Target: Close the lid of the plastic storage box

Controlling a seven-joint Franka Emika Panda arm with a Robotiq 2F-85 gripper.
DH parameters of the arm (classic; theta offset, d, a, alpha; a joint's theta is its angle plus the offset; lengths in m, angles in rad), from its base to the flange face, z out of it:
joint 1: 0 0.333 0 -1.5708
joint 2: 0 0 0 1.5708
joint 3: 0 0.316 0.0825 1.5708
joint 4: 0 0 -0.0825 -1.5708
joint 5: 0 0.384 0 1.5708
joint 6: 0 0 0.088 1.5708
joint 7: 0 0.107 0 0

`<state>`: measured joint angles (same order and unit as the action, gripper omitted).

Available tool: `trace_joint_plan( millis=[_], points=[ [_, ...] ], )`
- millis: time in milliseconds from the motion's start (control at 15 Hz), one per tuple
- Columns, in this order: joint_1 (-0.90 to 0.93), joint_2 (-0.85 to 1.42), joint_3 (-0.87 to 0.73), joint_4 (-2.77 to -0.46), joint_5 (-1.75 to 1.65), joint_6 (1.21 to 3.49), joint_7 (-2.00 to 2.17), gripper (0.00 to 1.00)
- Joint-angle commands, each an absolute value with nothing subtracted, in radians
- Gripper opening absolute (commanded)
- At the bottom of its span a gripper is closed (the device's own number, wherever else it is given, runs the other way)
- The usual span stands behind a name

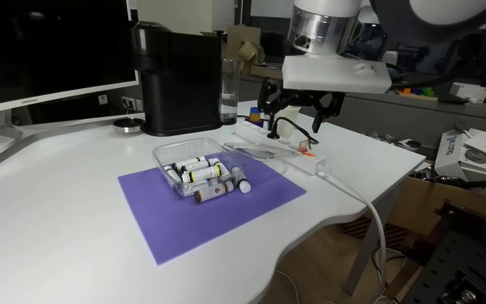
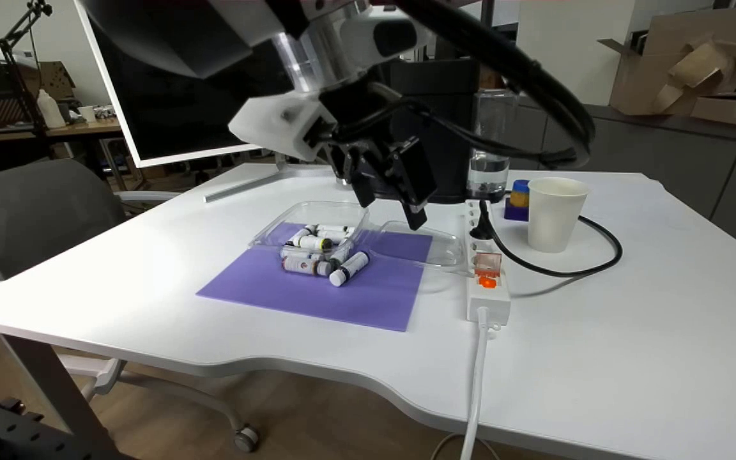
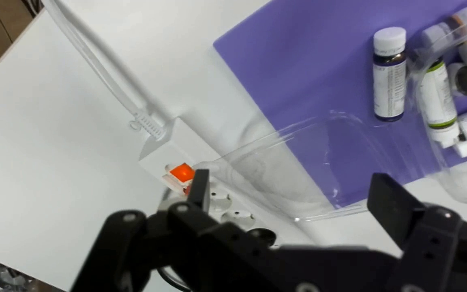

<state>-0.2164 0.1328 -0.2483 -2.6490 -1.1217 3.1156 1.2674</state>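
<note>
The clear plastic storage box (image 1: 171, 150) stands on the purple mat with several white-labelled bottles in it; it also shows in an exterior view (image 2: 336, 204) and partly in the wrist view (image 3: 466, 188). Its transparent lid (image 1: 264, 152) is folded open, lying out from one side with its free edge at the power strip; it also shows in an exterior view (image 2: 422, 246) and the wrist view (image 3: 266, 170). My gripper (image 1: 294, 123) is open and empty above the lid's free end, apart from it; it also shows in an exterior view (image 2: 390, 209) and the wrist view (image 3: 291, 180).
A white power strip (image 2: 480, 300) with a black plug lies along the lid's free edge. A paper cup (image 2: 554, 217) stands behind it. A bottle (image 3: 389, 77) lies on the purple mat (image 1: 192, 236) beside the box. A black coffee machine (image 1: 179, 80) and monitor stand behind.
</note>
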Motion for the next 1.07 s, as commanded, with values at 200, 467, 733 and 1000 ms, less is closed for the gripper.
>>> trace_joint_plan(
  millis=[200,467,733,1000],
  points=[
    [-0.191,0.186,-0.288,-2.600,-1.159,3.067,1.437,1.00],
    [-0.181,0.195,-0.288,-2.590,-1.159,3.063,1.459,1.00],
    [-0.181,0.195,-0.292,-2.590,-1.159,3.063,1.460,1.00],
    [-0.138,0.198,-0.354,-2.520,-1.244,3.141,1.741,1.00]
  ],
)
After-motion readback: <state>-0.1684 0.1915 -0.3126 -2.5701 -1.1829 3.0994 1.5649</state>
